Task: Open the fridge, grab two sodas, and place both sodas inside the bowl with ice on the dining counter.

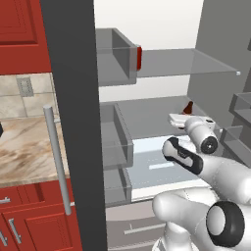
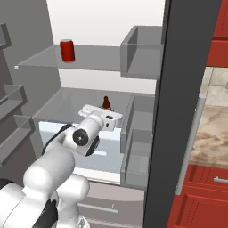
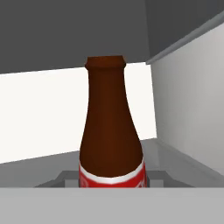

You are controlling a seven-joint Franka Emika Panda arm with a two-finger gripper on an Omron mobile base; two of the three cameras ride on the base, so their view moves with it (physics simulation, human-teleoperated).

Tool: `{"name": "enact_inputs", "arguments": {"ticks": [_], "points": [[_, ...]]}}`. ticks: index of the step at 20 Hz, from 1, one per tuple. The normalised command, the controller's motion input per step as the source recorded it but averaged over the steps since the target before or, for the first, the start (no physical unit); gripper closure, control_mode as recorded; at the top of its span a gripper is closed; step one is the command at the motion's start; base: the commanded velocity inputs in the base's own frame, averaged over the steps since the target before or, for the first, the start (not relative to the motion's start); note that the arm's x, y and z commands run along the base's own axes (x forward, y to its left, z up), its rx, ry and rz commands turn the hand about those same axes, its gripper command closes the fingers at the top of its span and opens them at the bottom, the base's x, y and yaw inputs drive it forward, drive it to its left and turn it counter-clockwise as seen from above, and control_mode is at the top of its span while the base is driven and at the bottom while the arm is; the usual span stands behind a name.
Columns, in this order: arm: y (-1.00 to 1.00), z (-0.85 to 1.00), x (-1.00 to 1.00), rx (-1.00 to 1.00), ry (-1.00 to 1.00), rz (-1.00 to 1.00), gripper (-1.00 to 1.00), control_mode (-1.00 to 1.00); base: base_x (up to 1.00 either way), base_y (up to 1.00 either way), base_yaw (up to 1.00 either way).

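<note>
Brown glass is what the hand view gives first: a brown bottle [image 3: 112, 127] with a red and white label band stands straight ahead of the hand, very close, on a grey shelf inside the fridge [image 2: 89, 44]. Both fridge doors stand open, showing a white back wall and grey shelves.

On the upper glass shelf [image 2: 93, 60] one red soda can [image 2: 67, 50] with a silvery top stands upright near that shelf's left front corner as the right base view has it. In the left base view the same can [image 1: 139, 57] shows as a red sliver behind the grey door bin [image 1: 117, 56], toward the shelf's left edge. Nothing else can be seen on that shelf.

One shelf down, the brown bottle [image 2: 106, 103] stands about mid-depth, and the gripper [image 2: 103, 116] is level with it, reaching in from the shelf's front edge. In the left base view the bottle [image 1: 188, 108] pokes up just past the white hand.

Whether the fingers are clamped on the bottle or merely either side of it I cannot tell; the fingertips are hidden by the hand in both base views and by the bottle's body in the hand view, though they look at most partly apart.

Grey bins on both open doors look empty from these angles. Beside the fridge a marbled countertop [image 1: 24, 147] sits over red cabinets [image 1: 34, 220].
</note>
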Motion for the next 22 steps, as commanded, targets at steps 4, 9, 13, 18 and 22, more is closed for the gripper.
{"name": "enact_inputs", "arguments": {"ticks": [4, 9, 13, 18, 22], "points": [[0.29, 0.77, -0.62, -0.1, 0.0, 0.0, 1.0, -1.0, 0.0, 0.0, 0.0], [0.11, 0.61, -0.72, -0.04, 0.09, 0.0, 1.0, -1.0, 0.0, 0.0, 0.0], [0.01, 0.35, -0.88, -0.02, 0.13, 0.0, 1.0, -1.0, 0.0, 0.0, 0.0], [0.0, 0.57, -0.97, 0.0, 0.15, 0.0, 1.0, -1.0, 0.0, 0.0, 0.0], [0.0, 0.51, -0.98, 0.0, 0.14, 0.0, 1.0, -1.0, 0.0, 0.0, 0.0]]}}
